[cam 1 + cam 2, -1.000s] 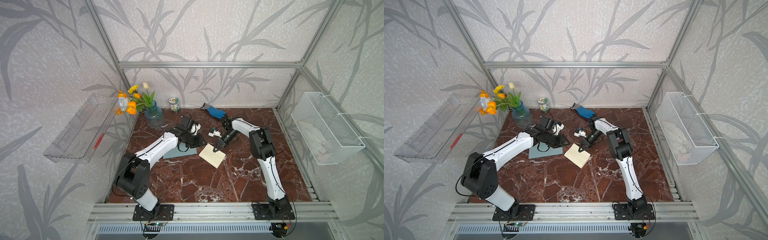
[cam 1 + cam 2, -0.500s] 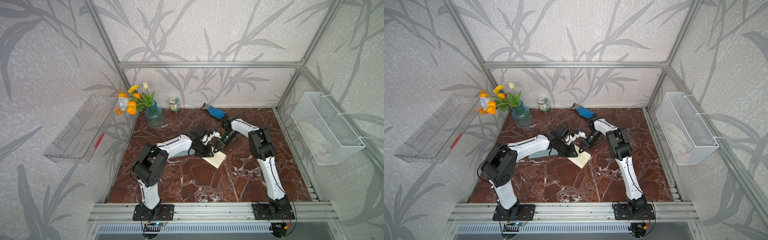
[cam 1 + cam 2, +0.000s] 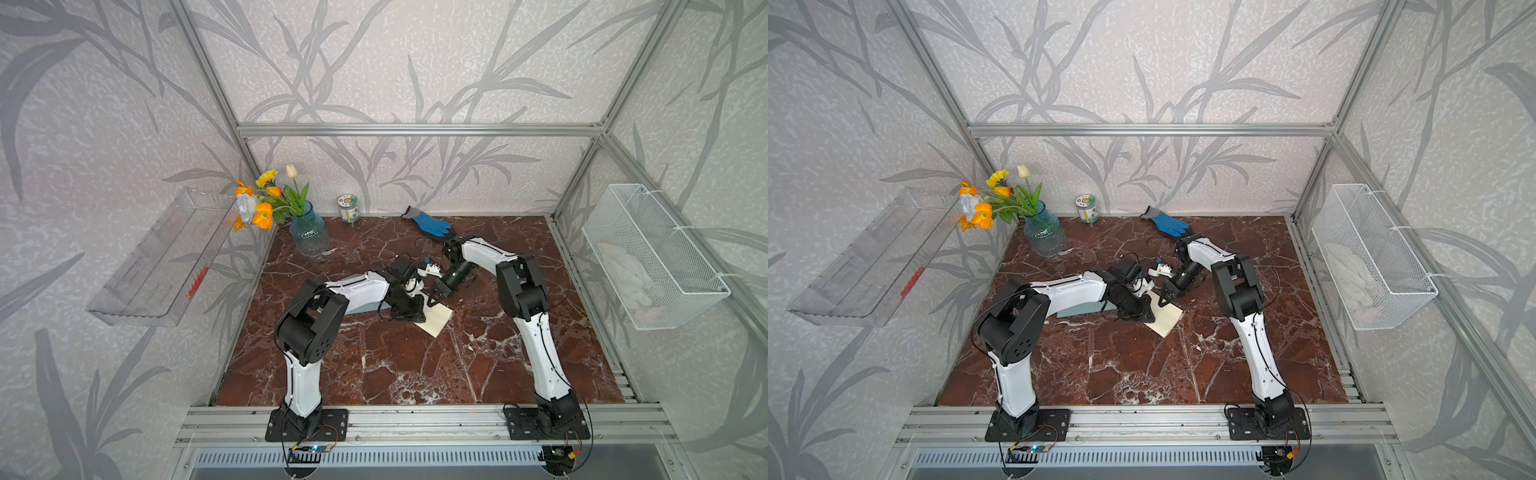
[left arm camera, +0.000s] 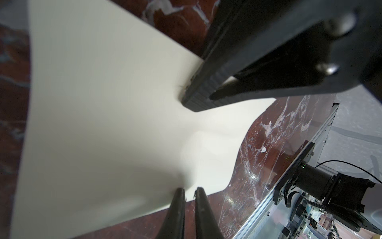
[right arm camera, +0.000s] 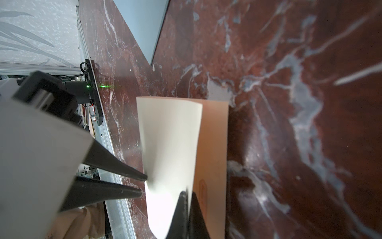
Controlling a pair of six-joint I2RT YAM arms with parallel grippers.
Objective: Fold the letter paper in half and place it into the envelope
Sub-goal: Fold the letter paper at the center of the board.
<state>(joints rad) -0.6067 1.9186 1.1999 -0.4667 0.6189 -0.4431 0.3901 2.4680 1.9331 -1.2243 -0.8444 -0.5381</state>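
Low reach inward: left arm (image 3: pixel 358 290) and right arm (image 3: pixel 484 251), wrists nearly meeting at frame centre. Jaws of left gripper (image 4: pixel 189 193) nearly together, narrow gap. Jaws of right gripper (image 5: pixel 187 194) pinched on the letter paper (image 5: pixel 169 134).

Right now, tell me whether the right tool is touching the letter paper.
Touching. The right wrist view shows the right tool shut on the letter paper, with the sheet's raised edge running between its tips.
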